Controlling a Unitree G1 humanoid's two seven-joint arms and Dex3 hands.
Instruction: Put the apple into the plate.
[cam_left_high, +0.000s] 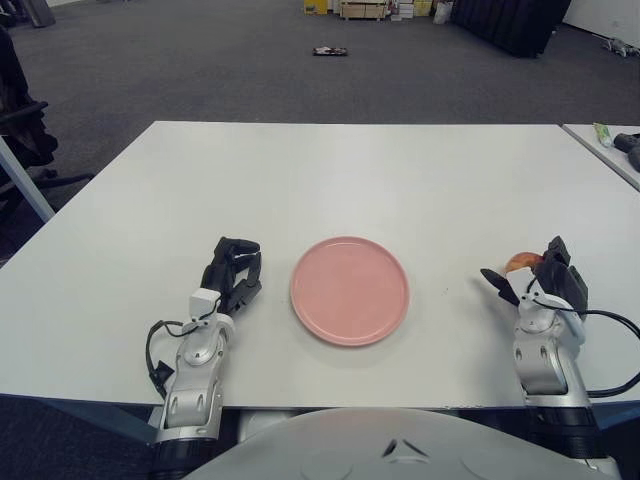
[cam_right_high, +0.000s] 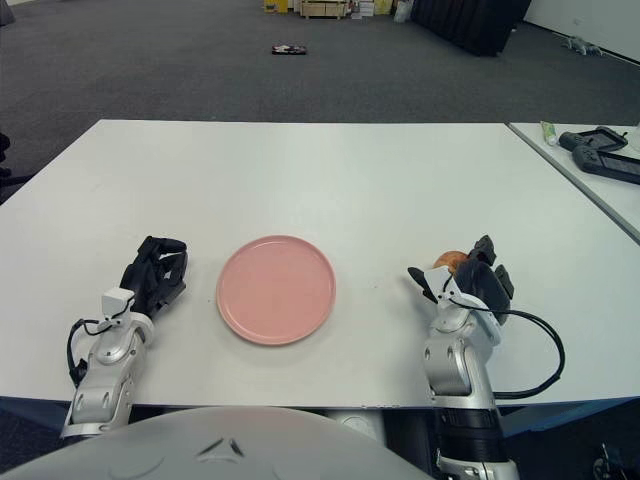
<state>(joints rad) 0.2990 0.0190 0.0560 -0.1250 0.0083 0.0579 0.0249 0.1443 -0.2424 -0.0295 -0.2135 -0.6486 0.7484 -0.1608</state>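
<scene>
Left eye view first, going across from the plate (cam_left_high: 349, 290) as my marker: well off to the plate's left the left hand (cam_left_high: 232, 271) shows on the white counter (cam_left_high: 350, 170), its dark fingers (cam_left_high: 240, 252) curled loosely inward with nothing in them, and I'd judge it is simply kept out of the way, since the apple is on the other side. The plate itself is a flat, round, matte pink dish with a shallow raised rim, bare, sitting near the counter's front edge between the two hands, an easy reach from either. Well to the plate's right is the right hand (cam_left_high: 545, 283), turned edge-on so its black fingers (cam_left_high: 556, 262) stand up around the apple (cam_left_high: 519, 263). Only a sliver of orange-red, smooth-looking skin peeks out on the side facing the plate; the remainder is hidden behind the palm. The fingers look spread wide around the fruit, one thin digit poking out toward the plate, but whether they truly grip it or only cup it I cannot tell from here. So the apple is still on the counter side, not on the plate, and to my eye the grasp is the step in hand. Smooth and round, it could roll if pinched off-centre.
</scene>
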